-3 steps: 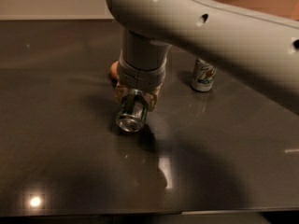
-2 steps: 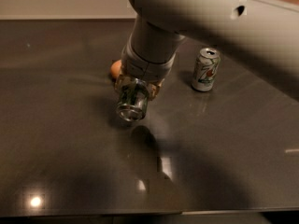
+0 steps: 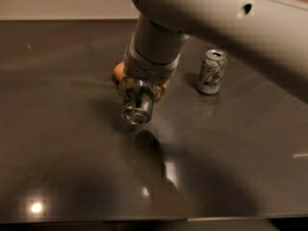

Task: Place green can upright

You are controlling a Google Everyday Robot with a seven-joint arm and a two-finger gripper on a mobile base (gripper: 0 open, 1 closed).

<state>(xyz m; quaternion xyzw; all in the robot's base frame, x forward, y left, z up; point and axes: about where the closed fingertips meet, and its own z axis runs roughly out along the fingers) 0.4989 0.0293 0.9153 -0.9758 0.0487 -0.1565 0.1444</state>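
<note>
The green can (image 3: 137, 103) is held in my gripper (image 3: 142, 87) just below the grey wrist, left of centre. It is tilted, with its silver end facing the camera and down, and it hangs a little above the dark table (image 3: 57, 143). The gripper's yellowish fingers (image 3: 161, 89) are shut on the can's sides. The big grey arm hides only the top of the gripper, and the fingers cover the upper end of the can.
A pale whitish can (image 3: 211, 71) with green and red marks stands upright to the right of the gripper. An orange round object (image 3: 118, 71) peeks out behind the wrist. The table's front edge runs along the bottom.
The arm has swung up and to the right, lifting the can with it and tilting it. The pale can is now fully uncovered.
</note>
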